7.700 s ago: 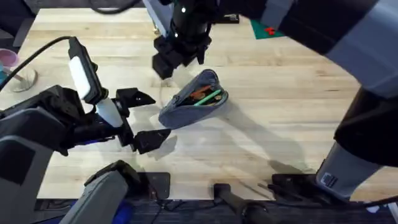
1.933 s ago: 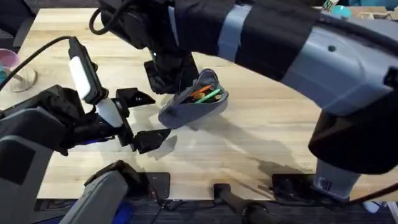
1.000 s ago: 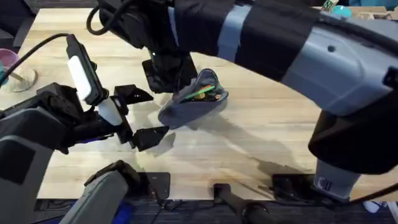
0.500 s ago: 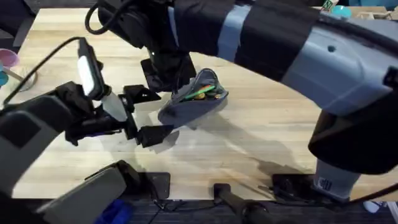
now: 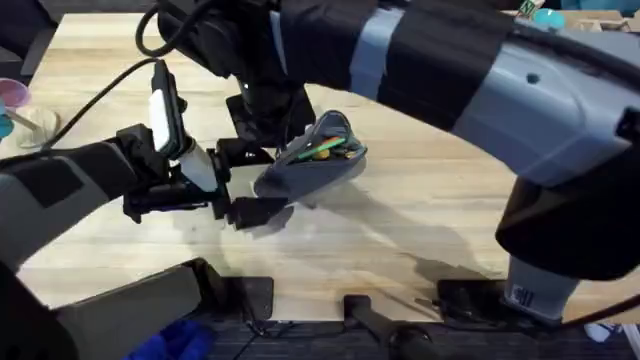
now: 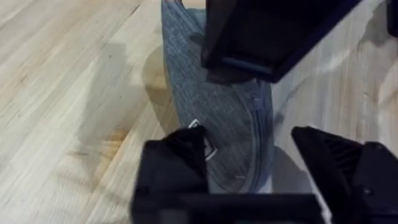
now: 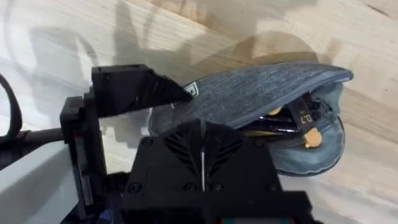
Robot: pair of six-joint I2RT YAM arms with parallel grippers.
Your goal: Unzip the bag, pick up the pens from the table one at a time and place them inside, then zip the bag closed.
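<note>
While the left gripper (image 5: 247, 183) gapes beside it, the bag (image 5: 310, 170) holds pens (image 5: 322, 150); right gripper (image 7: 202, 165) pressed together.

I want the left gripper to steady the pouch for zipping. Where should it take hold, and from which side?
Probably the closed, tapered end of the blue-grey pencil pouch, approached from the left gripper's own side, low along the table. There the fabric lies flat and narrow between its open fingers, away from the gaping end where the pens show and from the right gripper.

The blue-grey fabric pencil pouch (image 5: 310, 170) lies mid-bench (image 5: 420, 230), slim stick pens (image 5: 325, 150) inside it. Left tool (image 5: 245, 185) straddles its near-left end. Right tool (image 5: 262, 125) sits just behind.
</note>
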